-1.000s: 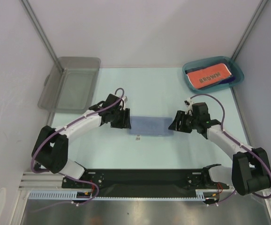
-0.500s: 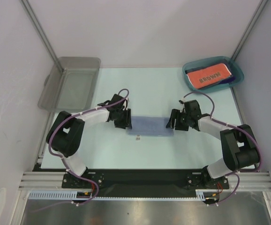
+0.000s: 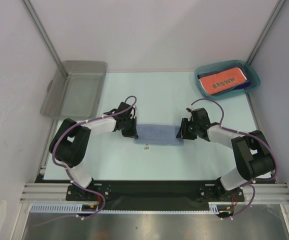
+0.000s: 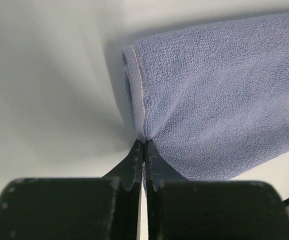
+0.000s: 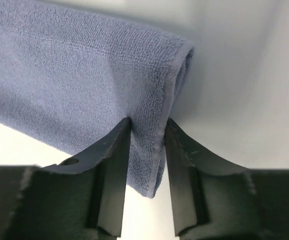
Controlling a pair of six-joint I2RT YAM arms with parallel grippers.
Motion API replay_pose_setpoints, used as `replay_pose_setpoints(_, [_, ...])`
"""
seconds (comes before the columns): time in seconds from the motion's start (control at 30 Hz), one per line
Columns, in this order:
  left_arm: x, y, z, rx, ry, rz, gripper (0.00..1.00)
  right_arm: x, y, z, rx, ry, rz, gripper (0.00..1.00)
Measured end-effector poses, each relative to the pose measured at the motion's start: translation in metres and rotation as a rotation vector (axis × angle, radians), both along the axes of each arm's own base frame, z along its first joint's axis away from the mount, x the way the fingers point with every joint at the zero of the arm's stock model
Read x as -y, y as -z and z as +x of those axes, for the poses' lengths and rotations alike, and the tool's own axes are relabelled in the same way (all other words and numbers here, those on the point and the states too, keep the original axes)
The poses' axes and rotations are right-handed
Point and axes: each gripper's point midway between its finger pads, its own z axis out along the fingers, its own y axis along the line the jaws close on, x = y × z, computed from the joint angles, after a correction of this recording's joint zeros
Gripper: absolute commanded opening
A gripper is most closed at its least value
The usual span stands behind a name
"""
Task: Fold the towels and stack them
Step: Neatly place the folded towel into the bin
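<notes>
A folded grey-blue towel (image 3: 157,133) lies flat in the middle of the table. My left gripper (image 3: 133,131) is at its left end, shut on the towel's left edge, a little behind the near-left corner (image 4: 140,131). My right gripper (image 3: 181,132) is at the right end. Its jaws are partly closed and straddle the towel's folded right edge (image 5: 154,150), which is not squeezed, and a gap shows beside one finger (image 5: 184,165). An orange-red towel printed "BROWN" (image 3: 223,80) lies in the teal bin (image 3: 203,87) at the back right.
A grey plastic bin (image 3: 77,90) stands at the back left of the table. A small dark tag (image 3: 146,147) lies just in front of the grey-blue towel. Enclosure walls rise on both sides and at the back.
Both arms have come down onto the ends of the grey-blue towel. The left gripper has shut on its left edge. The right jaws have narrowed around the opposite edge.
</notes>
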Motion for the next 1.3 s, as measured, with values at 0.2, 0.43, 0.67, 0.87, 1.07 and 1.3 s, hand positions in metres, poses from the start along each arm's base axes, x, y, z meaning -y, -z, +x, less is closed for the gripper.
replay_pose_setpoints(0.2, [0.000, 0.000, -0.002, 0.015, -0.026, -0.034, 0.00, -0.003, 0.004, -0.003, -0.014, 0.008, 0.018, 0.08])
replay_pose_setpoints(0.43, [0.003, -0.001, -0.003, 0.018, -0.054, -0.072, 0.17, 0.002, 0.002, 0.000, 0.011, -0.030, -0.026, 0.00])
replay_pose_setpoints(0.67, [-0.007, -0.033, 0.021, 0.008, -0.108, -0.033, 0.51, 0.009, -0.045, 0.046, 0.111, -0.103, -0.149, 0.00])
replay_pose_setpoints(0.87, [-0.060, -0.102, 0.093, 0.168, -0.254, -0.028, 0.49, 0.017, -0.088, 0.095, 0.196, -0.154, -0.240, 0.00])
replay_pose_setpoints(1.07, [-0.075, -0.120, 0.081, 0.199, -0.225, -0.010, 0.49, 0.056, -0.100, 0.150, 0.195, -0.133, -0.344, 0.00])
replay_pose_setpoints(1.3, [-0.072, -0.098, 0.052, 0.122, -0.160, -0.014, 0.49, 0.115, -0.118, 0.205, 0.219, -0.087, -0.450, 0.00])
